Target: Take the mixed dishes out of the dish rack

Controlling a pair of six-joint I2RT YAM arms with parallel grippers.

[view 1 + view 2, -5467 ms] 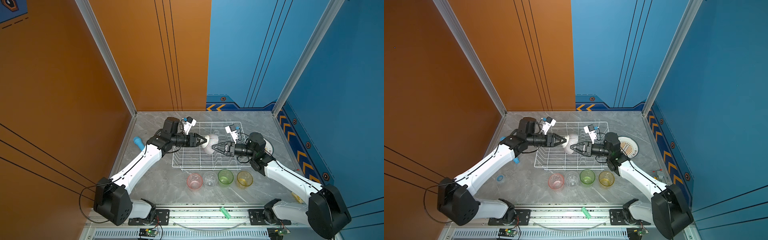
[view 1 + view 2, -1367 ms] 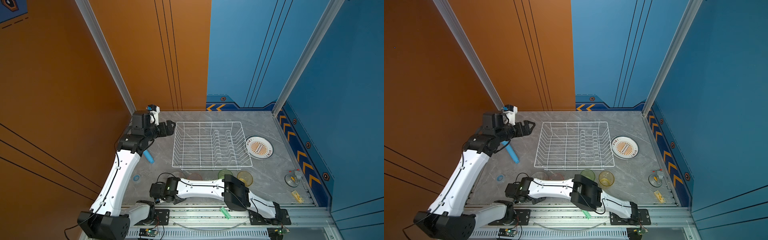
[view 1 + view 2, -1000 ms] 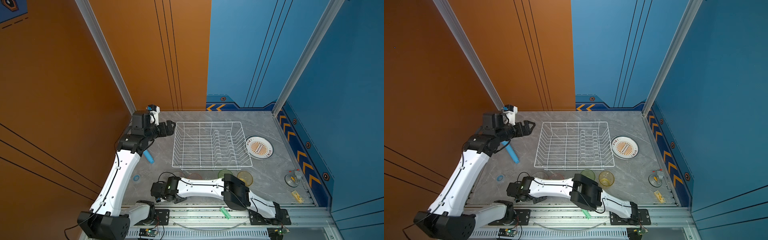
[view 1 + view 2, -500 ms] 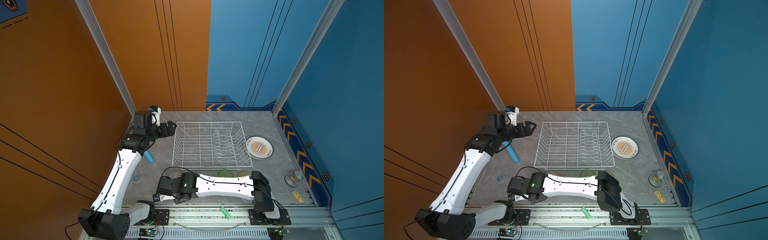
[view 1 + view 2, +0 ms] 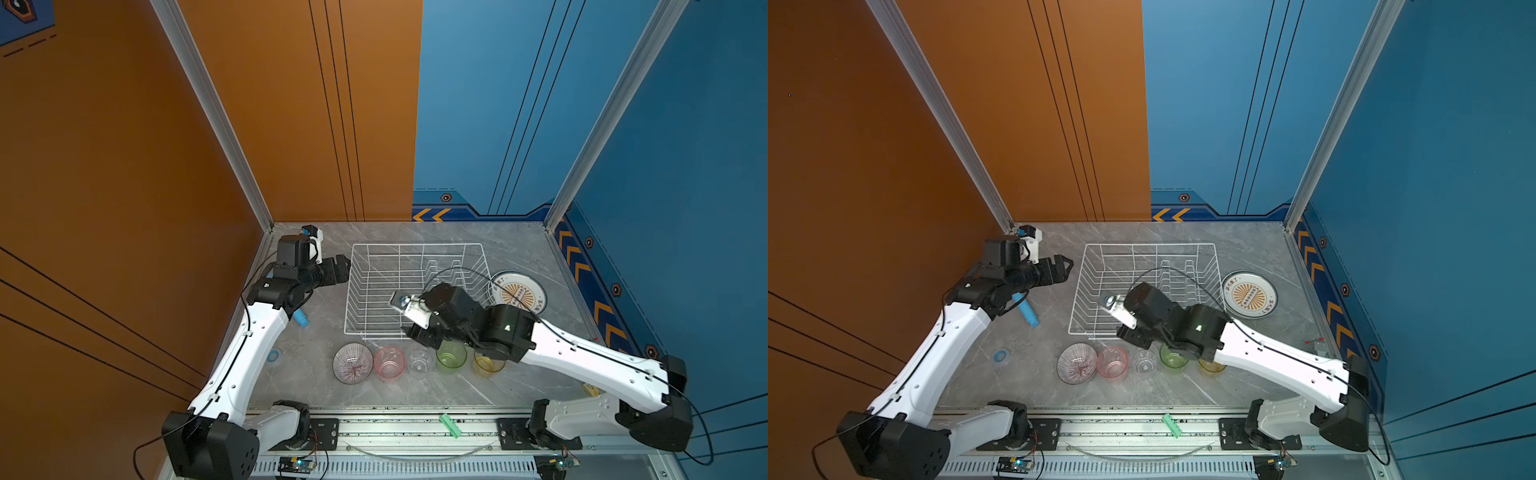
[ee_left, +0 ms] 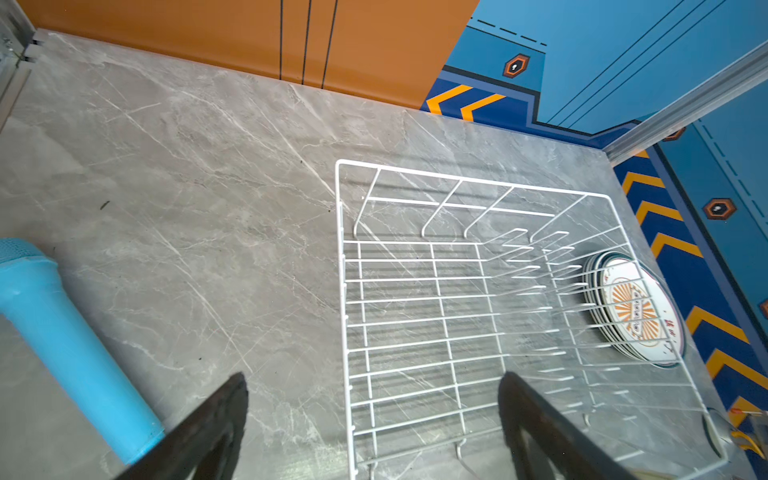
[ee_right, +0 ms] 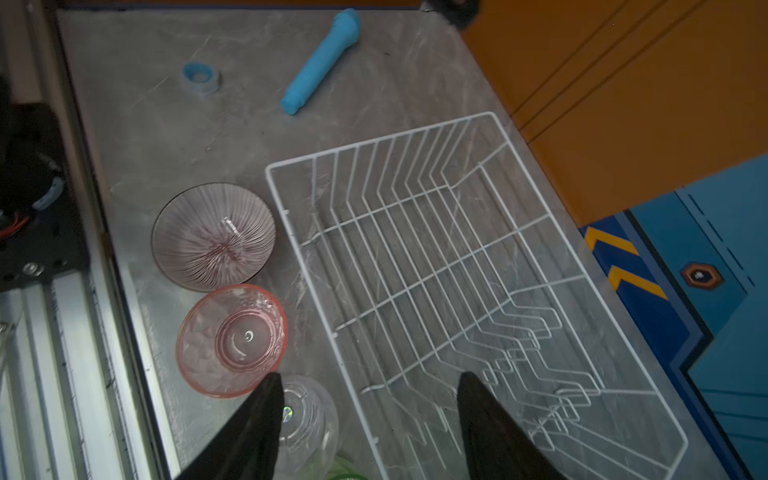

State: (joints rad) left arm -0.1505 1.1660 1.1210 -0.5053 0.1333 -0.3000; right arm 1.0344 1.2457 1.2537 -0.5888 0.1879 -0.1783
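Note:
The dish rack (image 5: 415, 244) (image 5: 1150, 244) stands empty mid-table. In front of it stand the striped bowl (image 5: 352, 363) (image 7: 212, 237), then the pink (image 5: 389, 363) (image 7: 232, 338), clear (image 5: 419, 360) (image 7: 309, 419), green (image 5: 451, 355) and yellow (image 5: 488, 361) tumblers in a row. A stack of plates (image 5: 517, 291) (image 6: 636, 307) lies right of the rack. My right gripper (image 5: 422, 336) (image 7: 370, 399) hovers open and empty over the rack's front edge, above the clear tumbler. Beside the rack's left rim (image 6: 341, 291), my left gripper (image 5: 343, 266) (image 6: 372, 395) is open and empty.
A light-blue cylinder (image 5: 301, 318) (image 7: 322, 62) lies on the table under my left arm. A small blue ring (image 5: 273, 355) sits near the front left. A green clip (image 5: 451, 424) rests on the front rail. Walls close the back and both sides.
My right arm has swung back from the front left corner to the rack's front edge, its jaws have opened wider, and the bowl now shows left of the pink tumbler. The left arm has moved left from over the middle of the rack.

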